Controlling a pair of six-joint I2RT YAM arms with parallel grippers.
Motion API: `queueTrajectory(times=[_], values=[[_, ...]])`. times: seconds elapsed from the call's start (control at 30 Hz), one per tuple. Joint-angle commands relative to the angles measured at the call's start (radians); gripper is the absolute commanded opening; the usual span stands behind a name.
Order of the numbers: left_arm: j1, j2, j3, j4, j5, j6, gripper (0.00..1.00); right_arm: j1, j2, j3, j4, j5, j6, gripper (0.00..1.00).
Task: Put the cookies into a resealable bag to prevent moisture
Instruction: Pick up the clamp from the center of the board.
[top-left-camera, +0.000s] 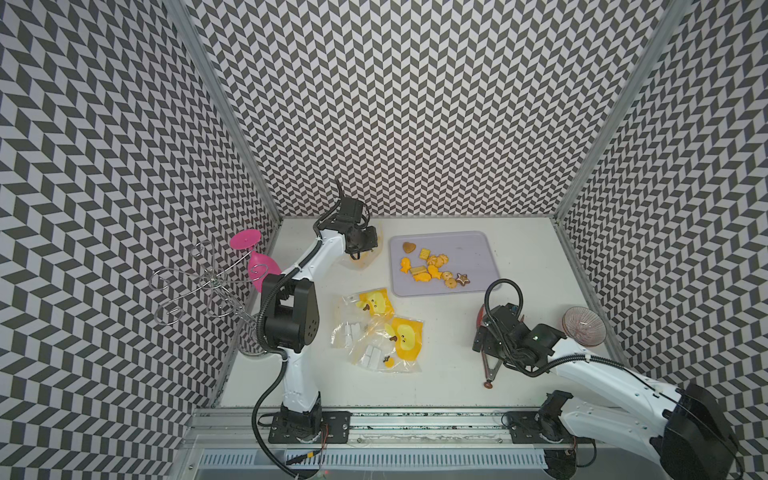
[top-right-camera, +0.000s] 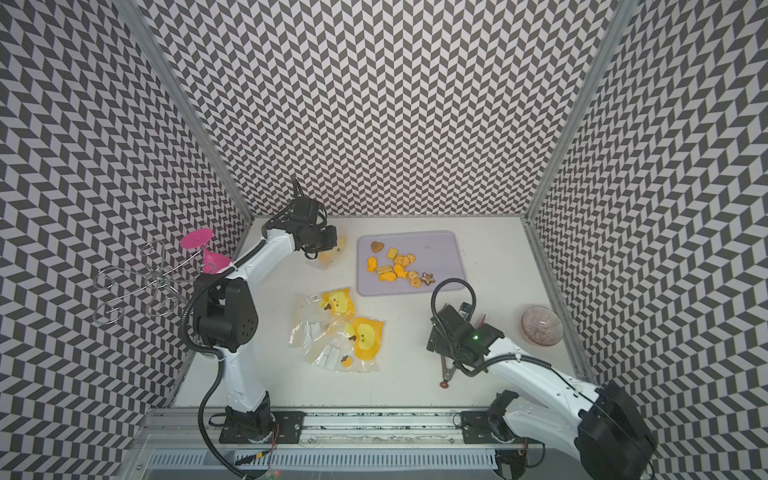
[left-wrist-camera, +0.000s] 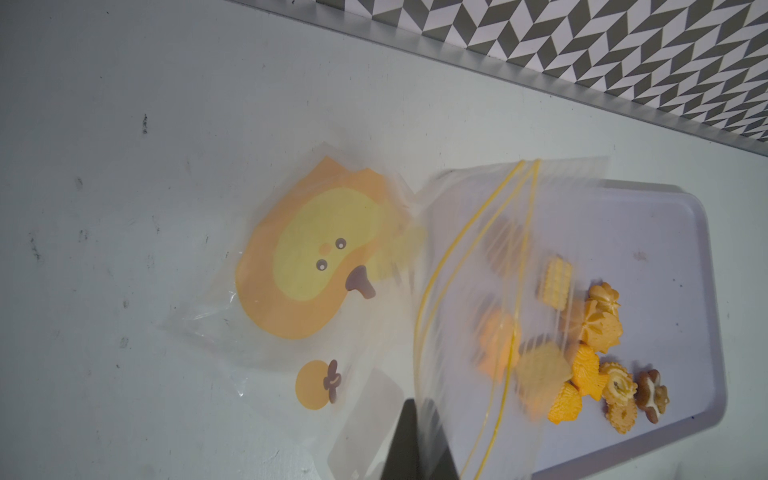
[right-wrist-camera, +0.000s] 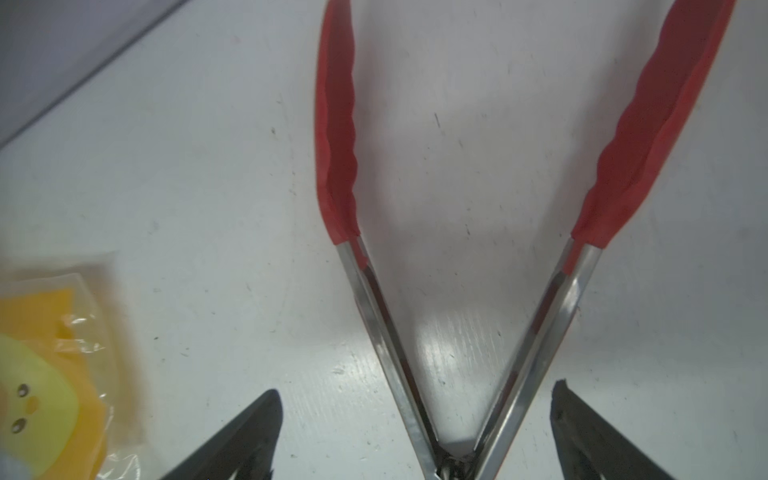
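Bagging station, mid-session: the left gripper (top-left-camera: 360, 249) is pinching a clear resealable bag (left-wrist-camera: 469, 216) near the table's back left corner. Its jaws are closed on the plastic, and two dark fingers are showing in the left wrist view. The bag is hanging down just beside the lavender tray (top-left-camera: 478, 249), its two yellow zip lines bowing slightly apart at the mouth. Whether its lower edge is touching the white table (top-left-camera: 457, 374) cannot be told.

The cookies (top-left-camera: 432, 266) are all lying on the tray, bunched in its left half (a brown heart (top-left-camera: 409, 247) at the far end of the bunch, a brown star (top-left-camera: 462, 279) at the near right). None is sitting inside the held bag, though in the left wrist view several are showing blurred through its plastic.

At the near right, the right gripper (right-wrist-camera: 415, 390) is hovering low over a pair of red-tipped tongs (right-wrist-camera: 386, 345). Its fingers (right-wrist-camera: 249, 436) are spread wide on either side of the steel arms near the hinge and appear to be gripping nothing. The tongs are lying open in a V, red tips pointing toward the tray.

Spare printed bags (top-left-camera: 376, 328) are lying overlapped at the table's centre. A pink glass bowl (top-left-camera: 582, 326) is sitting by the right wall. A wire rack (top-left-camera: 203, 282) with a pink goblet (top-left-camera: 257, 262) is standing at the left.
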Motion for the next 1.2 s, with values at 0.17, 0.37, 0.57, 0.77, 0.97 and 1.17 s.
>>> queueTrajectory(times=[0.17, 0.37, 0.57, 0.77, 0.97, 1.17], values=[[-0.005, 0.0, -0.016, 0.028, 0.014, 0.0, 0.0, 0.012, 0.062, -0.017, 0.017, 0.009, 0.048, 0.96], [-0.004, -0.002, -0.022, 0.031, 0.011, 0.001, 0.0, 0.012, 0.142, -0.028, 0.069, 0.004, 0.046, 0.87], [-0.004, -0.005, -0.023, 0.031, 0.012, 0.004, 0.0, 0.009, 0.204, -0.019, 0.093, 0.042, 0.06, 0.83], [-0.004, -0.004, -0.024, 0.031, 0.015, 0.005, 0.0, 0.01, 0.299, -0.01, 0.122, 0.058, 0.052, 0.81], [-0.001, -0.008, -0.026, 0.031, 0.016, 0.005, 0.0, 0.01, 0.278, -0.039, 0.162, 0.053, 0.06, 0.72], [-0.001, -0.009, -0.027, 0.031, 0.023, 0.005, 0.0, -0.054, 0.205, -0.02, 0.151, 0.137, 0.054, 0.68]])
